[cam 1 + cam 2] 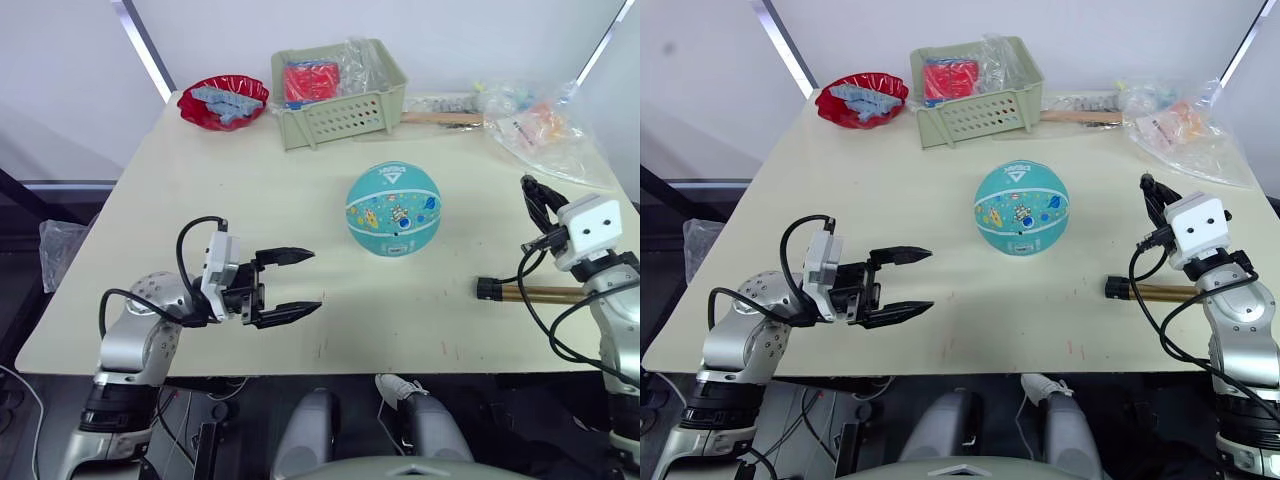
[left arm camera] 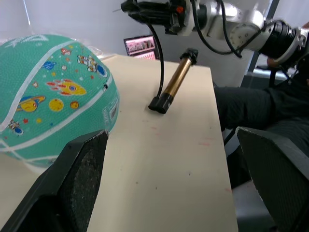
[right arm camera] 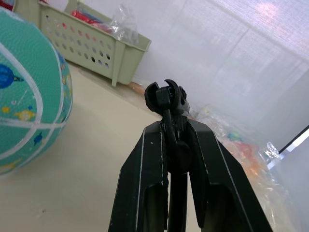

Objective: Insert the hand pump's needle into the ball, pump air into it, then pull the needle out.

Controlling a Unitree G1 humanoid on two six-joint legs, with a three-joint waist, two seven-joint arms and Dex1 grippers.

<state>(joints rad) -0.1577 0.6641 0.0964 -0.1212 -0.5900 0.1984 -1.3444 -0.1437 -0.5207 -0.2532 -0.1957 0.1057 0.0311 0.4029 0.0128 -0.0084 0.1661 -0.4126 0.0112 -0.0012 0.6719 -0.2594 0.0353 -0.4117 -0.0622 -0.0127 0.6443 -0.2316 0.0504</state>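
Ball (image 1: pixel 394 209) sits mid-desk (image 1: pixel 300 180); no needle is in it any more; insertion, pumping and withdrawal are all done. The right gripper (image 3: pixel 166 104) has its fingers clamped on the hose fitting, while the hand pump (image 1: pixel 530 292) lies on the desk beside it. The left gripper (image 1: pixel 297 283) hovers near the ball, fingers apart.

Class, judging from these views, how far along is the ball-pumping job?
Late stage. Done: the right end effector has gripped the hose's black fitting. In hand: the left end effector waits open beside the ball. The hand pump lies on the table. Left: putting the hose down and letting go.
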